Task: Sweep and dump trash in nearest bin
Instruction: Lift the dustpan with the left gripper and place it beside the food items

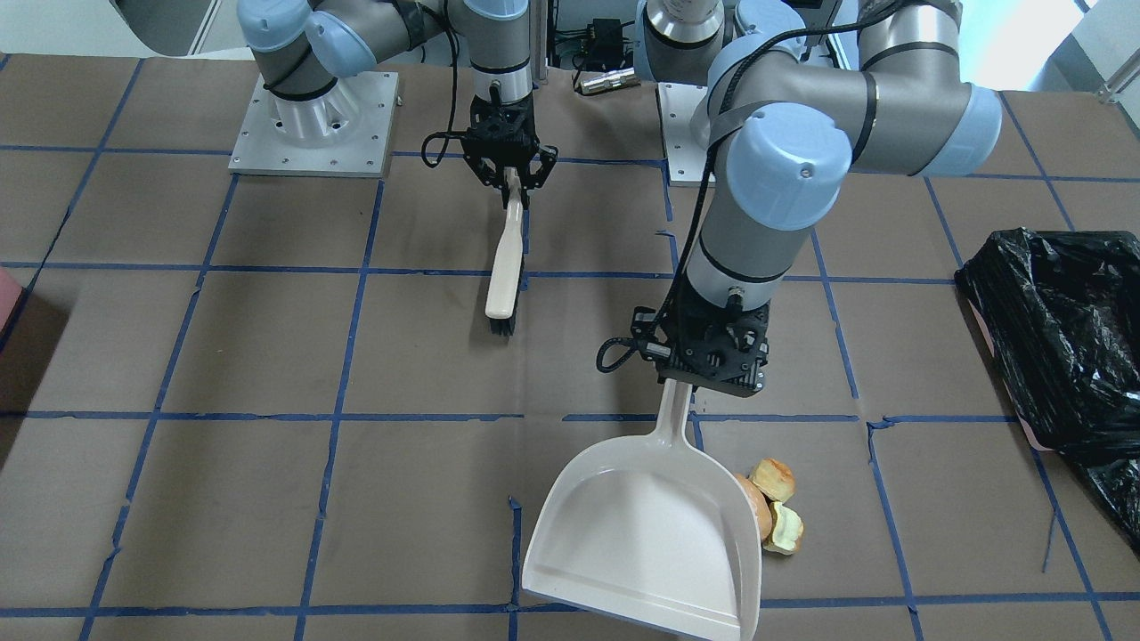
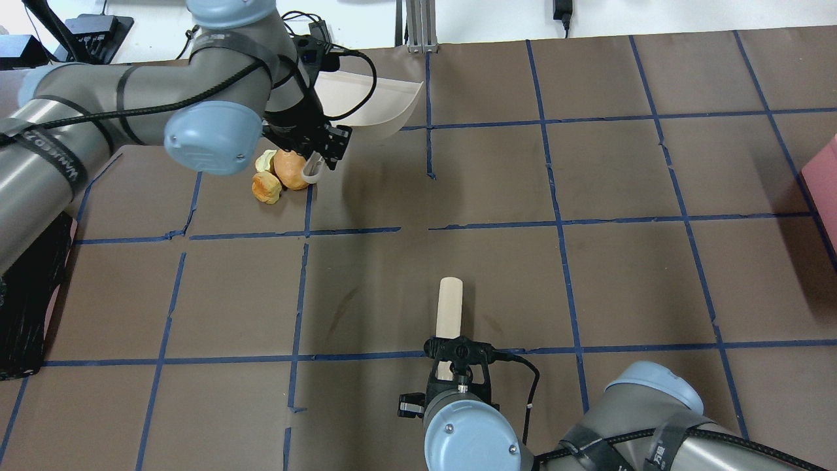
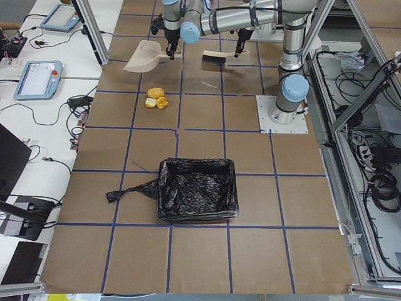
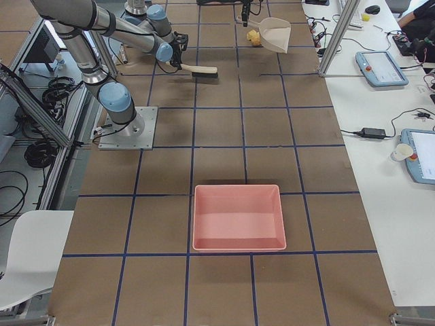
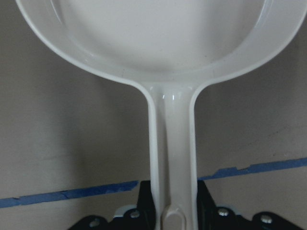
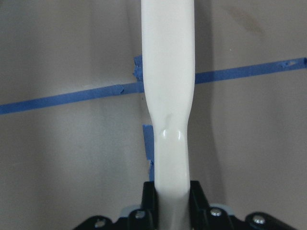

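Far left: black-lined bin (image 2: 29, 314) at bench (image 2: 621, 275) edge. Then left tool (image 2: 320, 157) clenched on dustpan (image 2: 366, 108) handle. Bunched trash (image 2: 281, 173), roll (image 2: 291, 169) plus two chunks (image 2: 267, 188), on bench just beside pan, outside it, well apart from bin. Mid-bench: right tool (image 2: 451, 358) grasping brush (image 2: 450, 304) handle.

Between the matt black fingers (image 5: 145, 203) of the left gripper (image 5: 171, 211), the dustpan (image 5: 163, 43) is smooth cream plastic with a soft gloss, and the handle of the brush (image 6: 168, 96) ahead of the right gripper (image 6: 171, 203) shows the same lightly shiny cream plastic. Beneath both pairs of fingers the table cover (image 1: 267, 356) looks like matt brown paper, slightly creased, crossed by blue tape (image 1: 356, 276). The bin (image 1: 1060, 303) is lined with crinkled glossy black plastic; the trash (image 1: 773, 479) has a dull, rough browned crust.
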Controlling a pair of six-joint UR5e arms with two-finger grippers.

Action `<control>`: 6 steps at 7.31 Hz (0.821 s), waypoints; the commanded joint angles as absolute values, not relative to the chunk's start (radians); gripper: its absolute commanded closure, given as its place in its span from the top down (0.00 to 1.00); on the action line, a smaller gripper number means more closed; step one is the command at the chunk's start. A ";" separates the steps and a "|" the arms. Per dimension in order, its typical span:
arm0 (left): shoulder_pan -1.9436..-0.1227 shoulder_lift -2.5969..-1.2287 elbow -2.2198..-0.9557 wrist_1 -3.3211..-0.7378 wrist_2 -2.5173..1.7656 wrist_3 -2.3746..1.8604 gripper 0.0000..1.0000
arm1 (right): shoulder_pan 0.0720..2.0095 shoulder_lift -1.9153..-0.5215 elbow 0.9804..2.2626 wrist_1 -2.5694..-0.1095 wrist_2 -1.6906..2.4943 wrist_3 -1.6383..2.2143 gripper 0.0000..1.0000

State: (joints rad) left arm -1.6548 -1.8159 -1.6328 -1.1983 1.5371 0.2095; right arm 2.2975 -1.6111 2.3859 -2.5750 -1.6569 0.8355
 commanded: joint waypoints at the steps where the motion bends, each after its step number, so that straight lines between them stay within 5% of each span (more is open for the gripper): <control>1: -1.561 -1.748 -1.657 -1.257 1.543 0.460 0.02 | 2.263 -1.606 2.219 -2.405 -1.660 0.773 0.11; 4: -1.371 -1.660 -1.729 -1.292 1.545 0.843 0.02 | 2.166 -1.545 2.012 -2.275 -1.646 0.675 0.11; 6: -1.202 -1.652 -1.735 -1.298 1.543 1.129 0.02 | 2.123 -1.385 1.839 -2.254 -1.635 0.625 0.11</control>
State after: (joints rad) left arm -1.3074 -1.6585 -1.7281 -1.2940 1.5437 0.9497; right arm 2.1503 -1.4833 1.9525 -2.2753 -1.6392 0.6539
